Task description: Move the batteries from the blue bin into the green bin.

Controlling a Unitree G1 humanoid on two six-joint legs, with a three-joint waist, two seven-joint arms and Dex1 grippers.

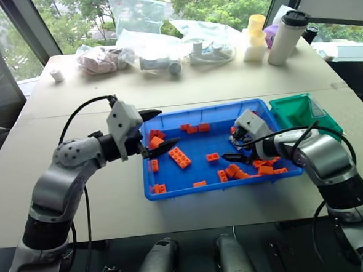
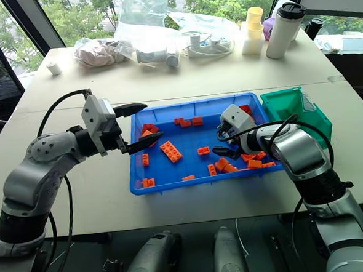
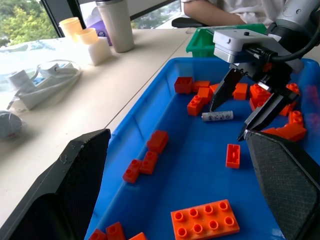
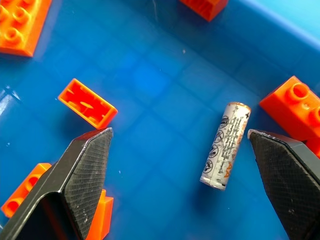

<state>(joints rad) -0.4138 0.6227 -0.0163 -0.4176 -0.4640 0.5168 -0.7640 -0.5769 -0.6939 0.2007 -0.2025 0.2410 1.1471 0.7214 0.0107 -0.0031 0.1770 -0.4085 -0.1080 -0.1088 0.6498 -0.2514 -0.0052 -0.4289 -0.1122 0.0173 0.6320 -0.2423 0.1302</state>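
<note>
On the left, the left end effector [image 1: 158,129] hangs over the left rim of the wide, shallow bright-blue plastic bin [image 1: 172,189], its two black fingers spread apart and holding nothing. It covers part of a small heap of orange toy building bricks [image 1: 156,139] at that end, so how many lie there cannot be counted. The bin sits on the pale surface [image 1: 80,197], and its floor carries more of the orange bricks: a large flat one [image 1: 179,158] in the left part, singles scattered around it, and a denser cluster toward the right end.

Further right, the right end effector [image 3: 239,113] is tilted down into the bin's right half, fingers wide apart and gripping nothing. In the head views its grey housing and cables hide the floor under it. One small silver-grey cylindrical battery [image 4: 225,146] lies on its side on the blue floor between the two open fingertips, nearer one of them, touching neither. It has printed markings on its sleeve, too small to read. Whether other batteries lie in the bin cannot be made out, since the arm and the brick cluster cover much of that end.

At the far right, the small, deep green plastic bin [image 1: 303,113] with sloped sides stands just beside the blue bin's right far corner. Its inside is only partly visible, and nothing can be made out in it.
</note>
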